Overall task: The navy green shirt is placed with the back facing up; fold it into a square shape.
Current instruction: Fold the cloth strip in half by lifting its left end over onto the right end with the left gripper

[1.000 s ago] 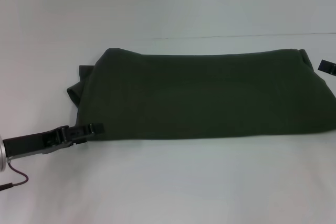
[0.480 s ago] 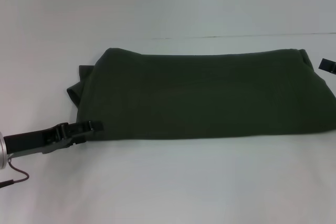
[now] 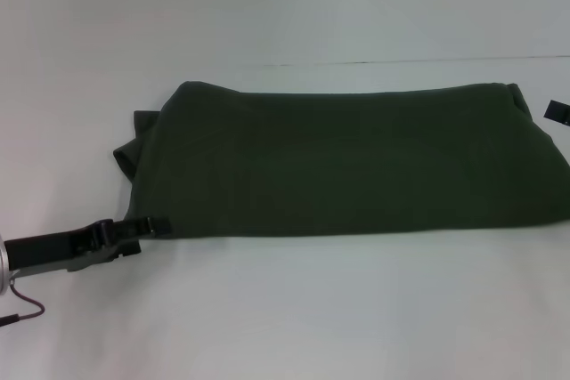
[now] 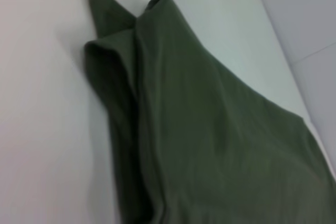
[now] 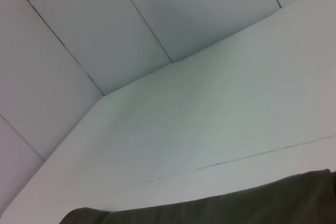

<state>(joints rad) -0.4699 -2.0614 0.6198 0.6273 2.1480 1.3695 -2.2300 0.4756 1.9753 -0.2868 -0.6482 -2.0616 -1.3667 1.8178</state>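
The navy green shirt [image 3: 356,162] lies on the white table as a wide folded band, plain side up, running from the left of centre to the right edge of the head view. A sleeve fold [image 3: 134,144] sticks out at its left end. My left gripper [image 3: 156,223] sits low at the shirt's near left corner, its tip at the cloth edge. The left wrist view shows the layered folds of the shirt [image 4: 199,129] close up. Only a black sliver of my right gripper [image 3: 557,111] shows, beside the shirt's far right end. The right wrist view catches the shirt's edge [image 5: 236,208].
White table [image 3: 294,309] stretches in front of the shirt and behind it [image 3: 267,15]. A thin seam line [image 3: 401,61] runs across the table behind the shirt. A cable [image 3: 22,304] hangs under my left arm at the near left.
My left gripper has slid a little to the left and toward the front edge, along the shirt's near left corner. The shirt has kept its shape. The right gripper's sliver has edged slightly rightward.
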